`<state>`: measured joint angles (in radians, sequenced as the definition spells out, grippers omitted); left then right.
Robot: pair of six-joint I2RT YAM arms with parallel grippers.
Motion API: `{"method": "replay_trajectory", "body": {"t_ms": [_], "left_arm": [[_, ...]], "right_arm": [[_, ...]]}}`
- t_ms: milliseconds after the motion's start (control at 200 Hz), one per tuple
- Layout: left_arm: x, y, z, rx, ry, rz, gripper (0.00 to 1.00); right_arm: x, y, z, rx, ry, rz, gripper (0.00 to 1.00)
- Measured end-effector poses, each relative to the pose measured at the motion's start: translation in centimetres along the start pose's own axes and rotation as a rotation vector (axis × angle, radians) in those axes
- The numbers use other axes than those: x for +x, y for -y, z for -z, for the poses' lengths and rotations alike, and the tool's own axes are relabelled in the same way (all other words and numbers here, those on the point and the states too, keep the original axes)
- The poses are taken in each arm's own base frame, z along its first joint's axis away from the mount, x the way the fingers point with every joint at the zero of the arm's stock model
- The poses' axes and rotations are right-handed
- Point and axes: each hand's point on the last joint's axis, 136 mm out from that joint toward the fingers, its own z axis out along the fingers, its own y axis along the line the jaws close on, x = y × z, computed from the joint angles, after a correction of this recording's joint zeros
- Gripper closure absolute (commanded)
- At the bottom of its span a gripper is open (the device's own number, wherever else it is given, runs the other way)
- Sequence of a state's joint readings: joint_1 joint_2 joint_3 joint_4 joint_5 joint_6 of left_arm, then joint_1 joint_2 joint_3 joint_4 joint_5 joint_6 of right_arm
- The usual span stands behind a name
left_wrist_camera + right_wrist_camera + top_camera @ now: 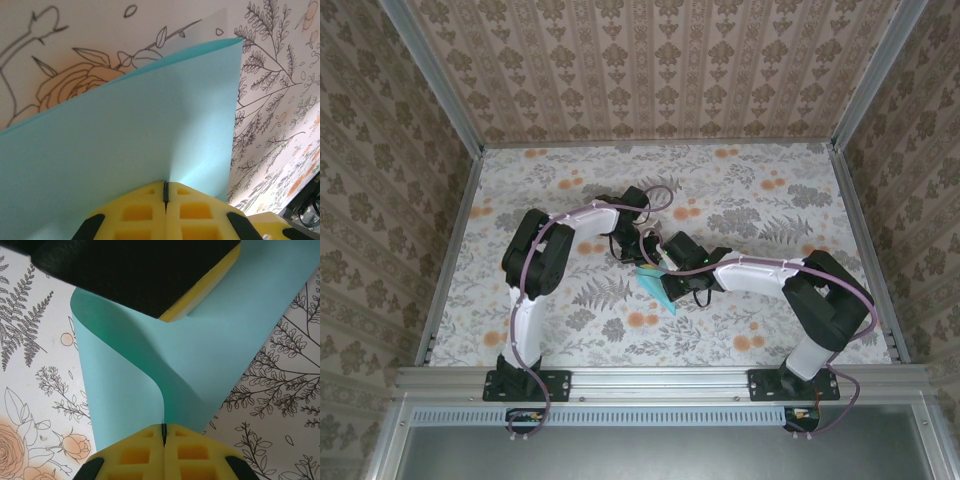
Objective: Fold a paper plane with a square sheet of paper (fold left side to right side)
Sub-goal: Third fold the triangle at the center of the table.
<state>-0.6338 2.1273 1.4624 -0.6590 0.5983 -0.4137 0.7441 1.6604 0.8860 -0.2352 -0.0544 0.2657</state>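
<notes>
1. Floral-print tabletop (770, 200), pale with grey ferns and orange roses, carries the square sheet of paper (658, 287) near its middle, between the two gripper heads.
2. Thin, smooth and light blue, the sheet is doubled over rather than flat. The right wrist view shows one layer curling round in a soft loop with no sharp crease. The left wrist view shows a broad, plain face with a straight side edge and a deeper turquoise layer peeping out behind its top.
3. The left gripper (165, 187) has its yellow pads, moulded with square recesses, pressed tight together, and the paper's edge is pinched in the seam.
4. The right gripper (163, 429) is closed the same way, its pads meeting on another part of the blue sheet.
5. Seen from the right wrist, a black, yellow-padded finger of the left gripper lies against the sheet's upper part.
6. Both arms are white and black with mauve cables, and bend inward from a brushed aluminium rail (660, 380).
7. Beige damask wallpaper (650, 70) lines the walls around the table.
</notes>
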Motion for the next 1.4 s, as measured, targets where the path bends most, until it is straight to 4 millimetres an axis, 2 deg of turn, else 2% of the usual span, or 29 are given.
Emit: {"method": "replay_trajectory", "body": {"t_ms": [635,1075,1405], "left_arm": [[0.0,0.0,0.0,0.000,0.000,-0.001,0.99],[0.0,0.0,0.0,0.000,0.000,-0.001,0.99],[0.0,0.0,0.0,0.000,0.000,-0.001,0.92]], "right_arm": [[-0.5,-0.1,-0.3,-0.001,0.005,-0.004,1.00],[0.1,0.1,-1.1,0.005,-0.021,-0.005,1.00],[0.2,0.1,-1.2,0.006,-0.025,-0.005,1.00]]}}
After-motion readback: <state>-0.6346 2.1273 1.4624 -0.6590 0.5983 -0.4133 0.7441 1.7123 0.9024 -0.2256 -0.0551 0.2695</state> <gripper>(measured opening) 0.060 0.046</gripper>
